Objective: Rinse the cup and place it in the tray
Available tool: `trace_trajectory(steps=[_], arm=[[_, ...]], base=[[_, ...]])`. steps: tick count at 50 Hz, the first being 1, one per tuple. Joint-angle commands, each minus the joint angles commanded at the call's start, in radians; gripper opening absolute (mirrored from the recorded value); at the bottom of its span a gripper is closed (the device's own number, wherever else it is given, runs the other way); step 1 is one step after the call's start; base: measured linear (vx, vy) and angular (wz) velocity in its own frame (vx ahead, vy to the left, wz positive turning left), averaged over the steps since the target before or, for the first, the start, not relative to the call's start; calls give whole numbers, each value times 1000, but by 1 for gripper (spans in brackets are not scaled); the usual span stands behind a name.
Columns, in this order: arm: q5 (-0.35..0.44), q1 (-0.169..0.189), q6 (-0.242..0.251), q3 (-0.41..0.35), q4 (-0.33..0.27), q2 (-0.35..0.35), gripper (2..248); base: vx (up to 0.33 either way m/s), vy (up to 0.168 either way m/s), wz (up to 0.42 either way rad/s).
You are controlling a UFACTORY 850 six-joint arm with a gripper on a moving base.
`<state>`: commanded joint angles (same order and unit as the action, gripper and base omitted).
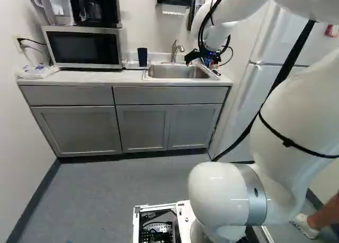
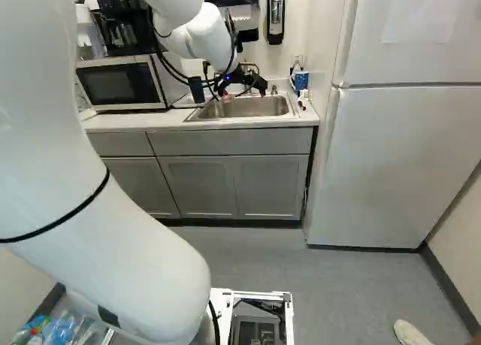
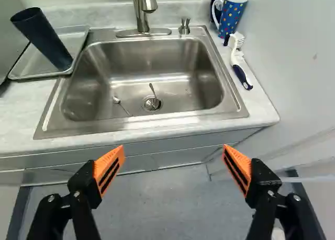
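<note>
Tapering toward its base, the dark cup (image 3: 43,38) stands in the tray (image 3: 32,62) beside the sink (image 3: 99,126); probably light and stiff, slippery once wet, it is best taken around the middle. The jaws are spread wide, holding nothing.

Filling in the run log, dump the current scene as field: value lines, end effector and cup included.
cup: tall dark-blue cup, upright, inside the tray
tray: shallow rectangular metal tray, on the counter beside the sink
sink: stainless steel basin, two thin metal utensils inside
faucet: brushed metal, no water visible
beside sink, opposite tray: blue dotted mug, white-and-blue brush
end effector: black, orange-padded, open, holding nothing
task: cup placed; rinse unconfirmed
</note>
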<state>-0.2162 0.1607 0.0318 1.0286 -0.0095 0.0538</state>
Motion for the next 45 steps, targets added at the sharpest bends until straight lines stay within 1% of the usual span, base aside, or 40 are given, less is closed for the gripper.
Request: trace_trajectory(steps=[29, 45], arm=[[1, 0, 0, -1, 0, 0, 247], [21, -3, -1, -19, 0, 4, 247]], base=[[-1, 1, 1], [0, 0, 0]])
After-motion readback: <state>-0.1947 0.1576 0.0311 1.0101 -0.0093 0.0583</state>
